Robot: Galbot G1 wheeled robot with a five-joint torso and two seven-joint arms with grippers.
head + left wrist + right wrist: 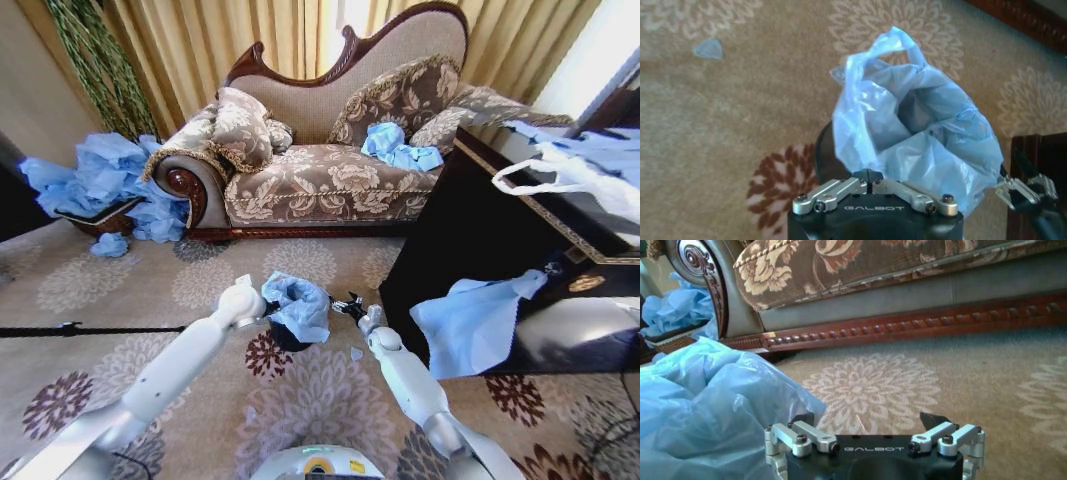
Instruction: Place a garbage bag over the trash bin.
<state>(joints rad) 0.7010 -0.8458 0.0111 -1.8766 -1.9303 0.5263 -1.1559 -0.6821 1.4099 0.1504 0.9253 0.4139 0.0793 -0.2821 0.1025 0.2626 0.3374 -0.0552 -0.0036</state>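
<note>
Lower left of head view: left gripper [254, 303] at the near-left edge of the garbage bag [298, 305], fingers pressed together on a pinch of film, as seen in the left wrist view [868, 176]. Lower centre-right of head view: right gripper [349, 305] just beside the bag's right edge, jaws spread apart and holding nothing; same in the right wrist view [870, 422], with the film lying beside one finger, contact unclear.

Centre of head view, slightly below middle: garbage bag draped loosely over the trash bin [286, 334], mouth crumpled and gaping, black bin wall showing below the film. In the left wrist view, bag [920, 135] bunched high above the dark bin rim [821, 150], not pulled down evenly.

Handling judgement: very light, thin, floppy film; no stiffness, collapses and clings, likely slippery between metal fingers, tears if yanked. Best taken at the mouth hem, opposite sides, pinching a fold rather than a single layer, then stretched outward and down over the rim. Bin small and light, probably tips or slides under a sideways pull.

Small blue scrap [356, 353] on the carpet [120, 300] near the right arm. Farther, upper centre: sofa [330, 170] with more blue bags [398, 148] on the seat; upper left: pile of blue bags [100, 175]; right: dark table [470, 230] with a flat blue bag [470, 320] hanging and a white bag [570, 175].
</note>
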